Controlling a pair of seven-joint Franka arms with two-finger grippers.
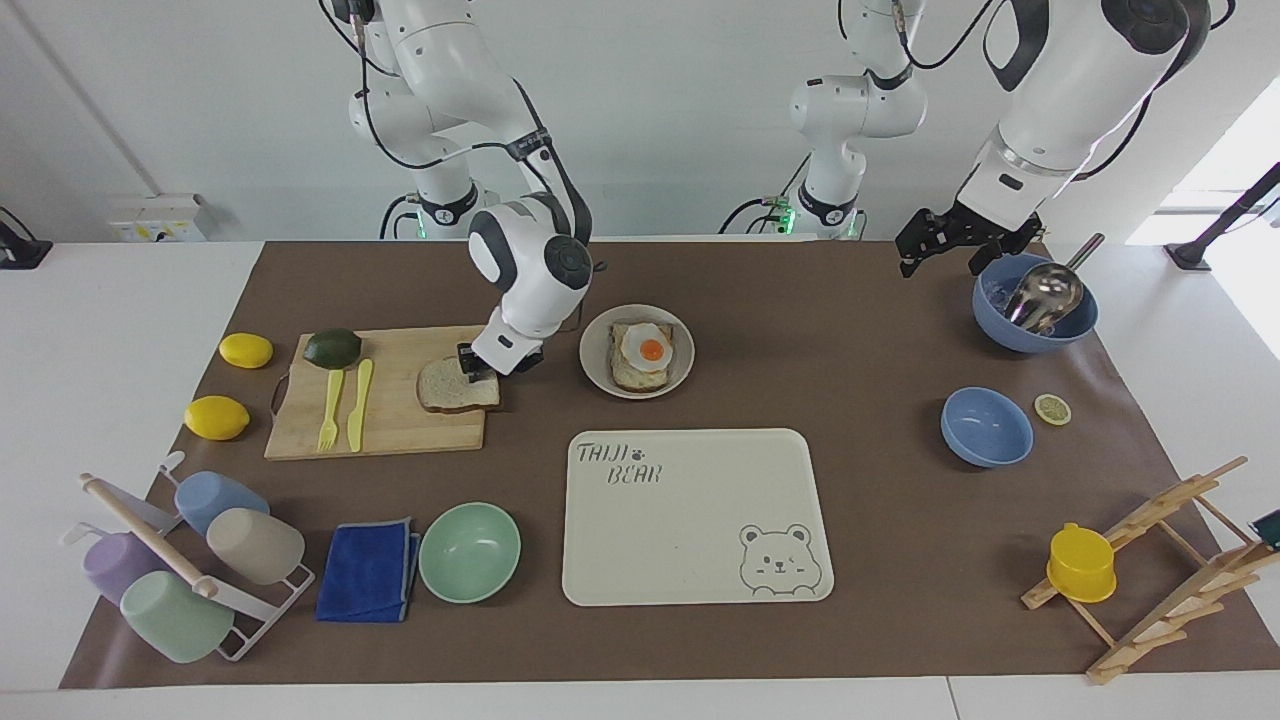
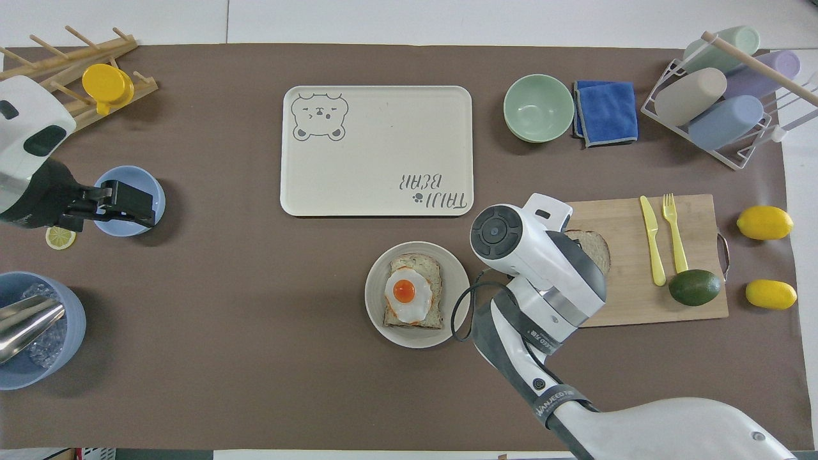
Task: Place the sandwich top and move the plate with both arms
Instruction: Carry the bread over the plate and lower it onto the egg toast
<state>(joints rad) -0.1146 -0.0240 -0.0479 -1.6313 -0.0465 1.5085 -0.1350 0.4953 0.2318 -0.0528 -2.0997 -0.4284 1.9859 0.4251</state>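
The sandwich top (image 1: 445, 388) lies flat on the wooden cutting board (image 1: 400, 420), at the corner nearest the plate. Only its farther edge shows in the overhead view (image 2: 597, 246). My right gripper (image 1: 480, 368) is down on the slice's plate-side edge; the arm's wrist hides it from above. The plate (image 1: 598, 375) sits beside the board and holds a toast slice with a fried egg (image 1: 640, 355). My left gripper (image 1: 938, 262) waits open and empty in the air near the smaller blue bowl.
The cream bear tray (image 1: 690, 530) lies farther from the robots than the plate. A mint bowl (image 1: 469, 552) and a blue cloth (image 1: 368, 570) sit beside it. A yellow fork, a yellow knife and an avocado (image 1: 332, 347) lie on the board. Two blue bowls (image 1: 985, 427) stand at the left arm's end.
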